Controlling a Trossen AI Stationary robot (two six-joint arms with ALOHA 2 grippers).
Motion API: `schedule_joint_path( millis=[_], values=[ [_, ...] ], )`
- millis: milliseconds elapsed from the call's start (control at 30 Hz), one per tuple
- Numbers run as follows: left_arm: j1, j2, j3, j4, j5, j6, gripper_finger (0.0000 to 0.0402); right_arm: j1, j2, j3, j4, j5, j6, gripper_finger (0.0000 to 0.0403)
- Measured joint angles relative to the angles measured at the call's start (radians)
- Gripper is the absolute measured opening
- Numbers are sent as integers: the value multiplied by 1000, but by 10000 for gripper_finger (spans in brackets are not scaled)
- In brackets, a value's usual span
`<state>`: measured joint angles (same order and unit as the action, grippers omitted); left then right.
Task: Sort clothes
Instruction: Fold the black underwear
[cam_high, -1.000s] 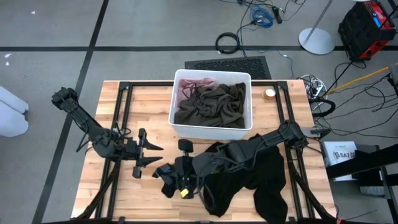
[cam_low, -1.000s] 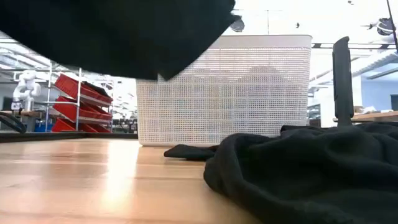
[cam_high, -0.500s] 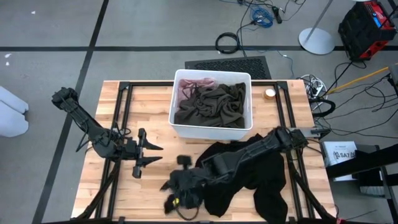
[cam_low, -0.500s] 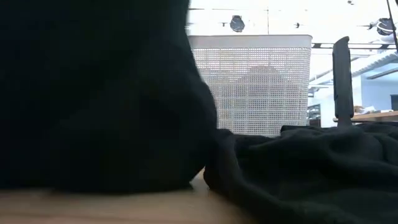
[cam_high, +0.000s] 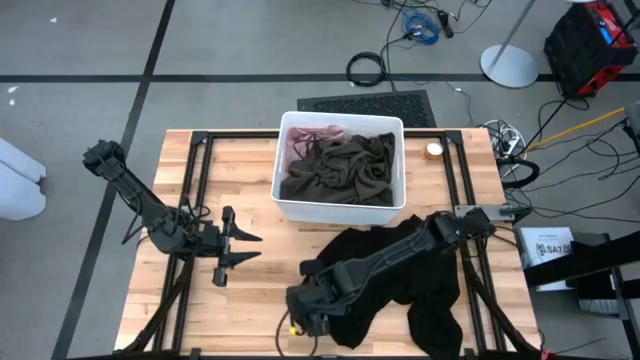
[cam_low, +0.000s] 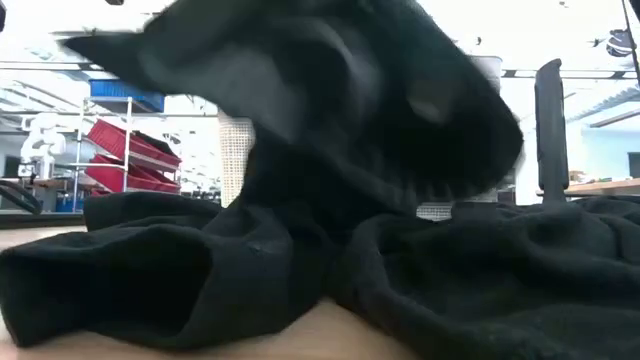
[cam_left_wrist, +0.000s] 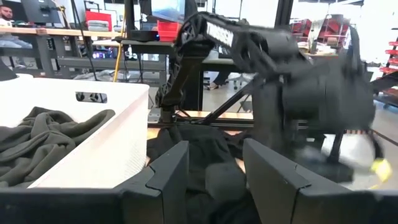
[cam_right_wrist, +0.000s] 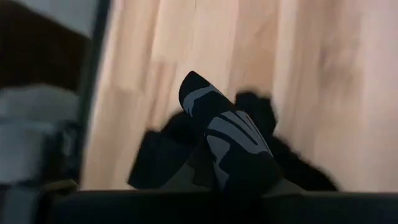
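The black garment lies spread over the table's right front, and also shows in the low view. My right gripper is low over the garment's left end near the front edge, its fingers together with black cloth around them. The olive-green garment and a pink one lie in the white bin. My left gripper waits open and empty at the left, its two fingers apart in its wrist view. The other clothes show in the bin. My right gripper is shut on the black garment's left end, coming from above and slanting from the table's right. The fingers hide the place of contact, so edge or fold cannot be told. The cloth below it lies slack on the table.
The bin stands at the back middle, and shows in the left wrist view. Black frame rails run along the table's sides. A small round object lies at the back right. Bare wood shows at the front left.
My right gripper has gone down toward the table's near edge with the black garment's left end. That end was lifted clear a second ago; it is now being lowered to the table beside the rest of the garment.
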<state>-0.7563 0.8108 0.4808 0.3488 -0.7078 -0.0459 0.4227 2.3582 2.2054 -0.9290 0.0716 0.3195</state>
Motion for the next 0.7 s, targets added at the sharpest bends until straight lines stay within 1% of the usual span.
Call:
schedule_joint_path(
  millis=[133, 267, 400, 500, 567, 700],
  values=[
    [0, 0, 0, 0, 0, 0, 161, 11, 41, -3, -21, 7, -11, 19],
    [0, 0, 0, 1, 0, -7, 161, 10, 65, -1, -17, 11, -32, 49],
    [0, 0, 0, -1, 0, -17, 161, 9, 67, -2, -7, 14, -82, 98],
    [0, 0, 0, -2, 1, -17, 161, 9, 66, -1, 7, 57, -145, 141],
    [0, 0, 0, -2, 1, -12, 161, 9, 66, -1, 16, 65, -187, 169],
    [0, 0, 0, -3, 2, -8, 161, 7, 66, -1, 33, 88, -235, 212]
  ],
)
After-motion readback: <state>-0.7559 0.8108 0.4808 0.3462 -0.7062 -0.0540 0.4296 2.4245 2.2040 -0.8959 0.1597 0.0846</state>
